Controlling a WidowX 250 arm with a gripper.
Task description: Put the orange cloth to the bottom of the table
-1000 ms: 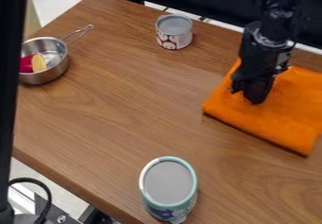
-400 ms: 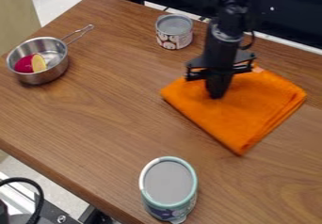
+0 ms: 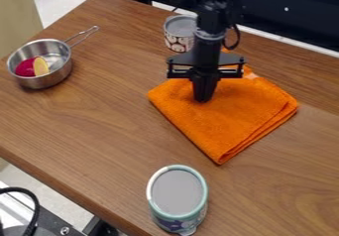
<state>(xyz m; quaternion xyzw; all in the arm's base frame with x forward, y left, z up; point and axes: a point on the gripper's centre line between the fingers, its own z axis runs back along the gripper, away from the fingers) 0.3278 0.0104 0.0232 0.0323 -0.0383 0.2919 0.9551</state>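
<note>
Well, the pincer (image 3: 203,98) clamps the orange cloth (image 3: 232,121) and a saucepan (image 3: 47,82) holds a red-yellow item (image 3: 33,67).

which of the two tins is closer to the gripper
The tin near the table's far edge, with the grey top and red-and-white side: it sits right behind the gripper, while the teal-rimmed tin stands well away.

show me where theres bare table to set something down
Bare wood lies between the pan and orange cloth, and picture-right of the teal-rimmed can. It's crowded where the gripper, cloth and other can bunch together.
</note>
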